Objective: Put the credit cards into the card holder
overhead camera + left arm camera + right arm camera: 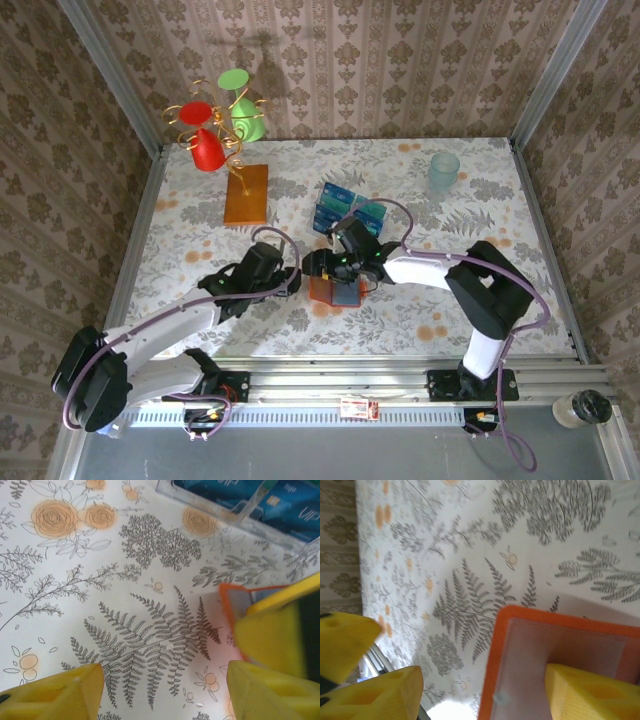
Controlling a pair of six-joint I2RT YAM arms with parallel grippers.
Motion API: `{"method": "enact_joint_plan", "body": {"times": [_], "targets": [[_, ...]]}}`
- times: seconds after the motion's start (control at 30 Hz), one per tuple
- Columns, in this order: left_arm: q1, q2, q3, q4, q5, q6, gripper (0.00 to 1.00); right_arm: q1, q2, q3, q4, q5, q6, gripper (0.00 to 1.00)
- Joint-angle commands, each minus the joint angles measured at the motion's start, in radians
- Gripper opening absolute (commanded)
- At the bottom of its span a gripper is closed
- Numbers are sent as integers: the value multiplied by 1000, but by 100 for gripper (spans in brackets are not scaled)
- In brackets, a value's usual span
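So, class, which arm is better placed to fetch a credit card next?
Probably left: the left gripper is open beside the card holder, with the credit cards ahead in its wrist view. The right gripper has one finger on the holder, seemingly steadying it.

Damask-patterned brown walls (pixel 400 60) on three sides, floral fern-print cloth over the worktop (pixel 500 210), metal rail (pixel 400 385) along the near edge

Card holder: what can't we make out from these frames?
Top view: card holder mostly under the right gripper; its contents unreadable.
Left wrist view: holder cut by the right edge and a yellow finger.
Right wrist view: pocket blurred; card inside or not, cannot tell.
Credit cards: overlapping, too small to count.
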Motion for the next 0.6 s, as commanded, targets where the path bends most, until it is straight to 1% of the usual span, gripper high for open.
{"method": "enact_joint_plan", "body": {"times": [0.0, 0.2, 0.57], "targets": [[18, -38, -6, 42, 5, -26, 67, 16, 58, 3, -24, -18, 15, 65], [26, -27, -17, 45, 10, -29, 67, 16, 68, -9, 0, -30, 21, 65], [25, 54, 17, 65, 22, -28, 67, -14, -27, -49, -22, -26, -17, 64]]}}
